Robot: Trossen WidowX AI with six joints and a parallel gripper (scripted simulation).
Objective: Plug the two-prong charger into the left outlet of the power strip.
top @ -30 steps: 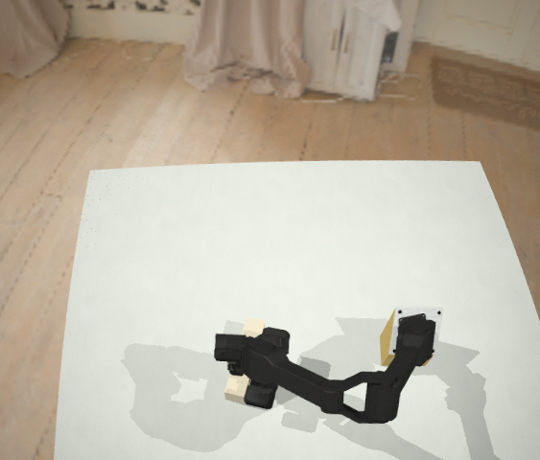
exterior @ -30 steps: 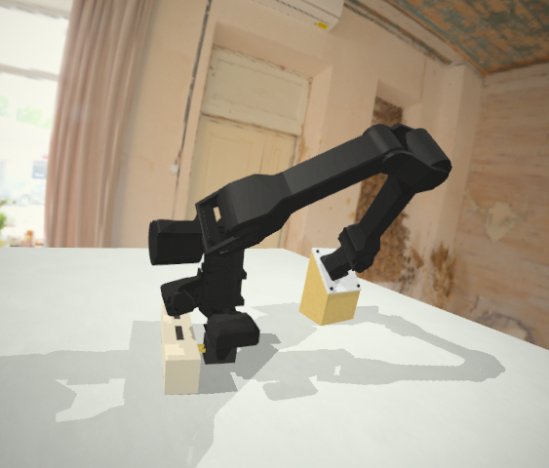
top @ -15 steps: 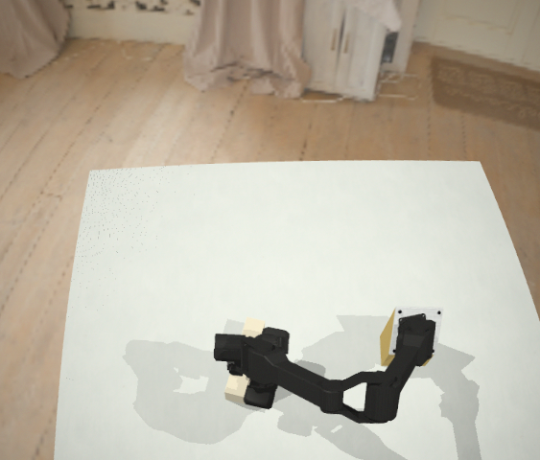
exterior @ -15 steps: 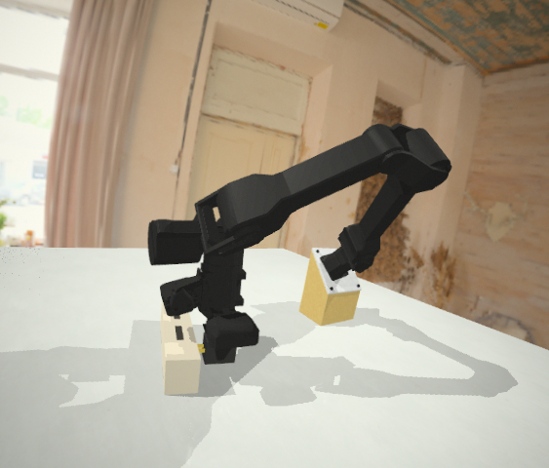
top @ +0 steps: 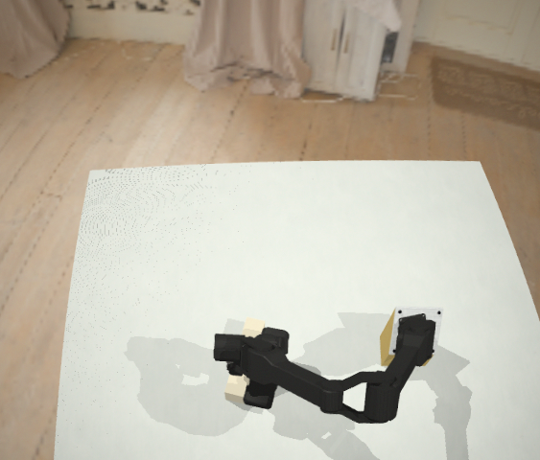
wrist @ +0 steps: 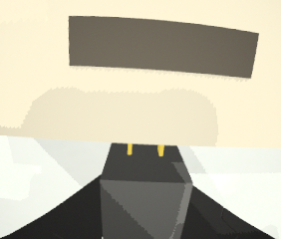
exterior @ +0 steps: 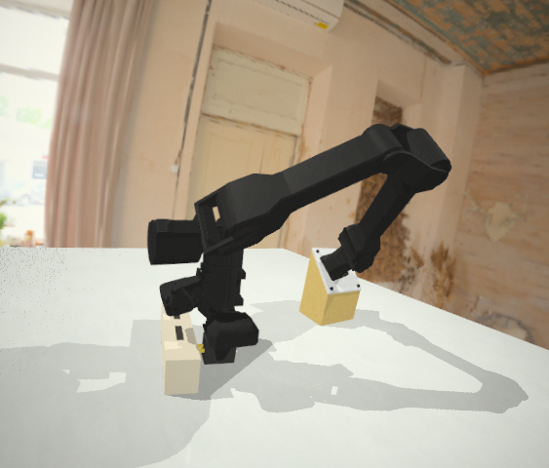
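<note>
The dark charger is held between the fingers, its two yellow prongs pointing at the side of the cream power strip. My gripper is shut on the charger, low beside the strip. In the wrist view the prongs' far ends meet the strip's edge; their tips are hidden, so I cannot tell whether they are inside the left outlet or only touching. Short lengths of both prongs show between charger and strip. The outlet openings are hidden.
The strip's top has a dark recess. The arm's base stands on a yellow block with a white plate on the white table. The arm's shadow falls across the table and strip.
</note>
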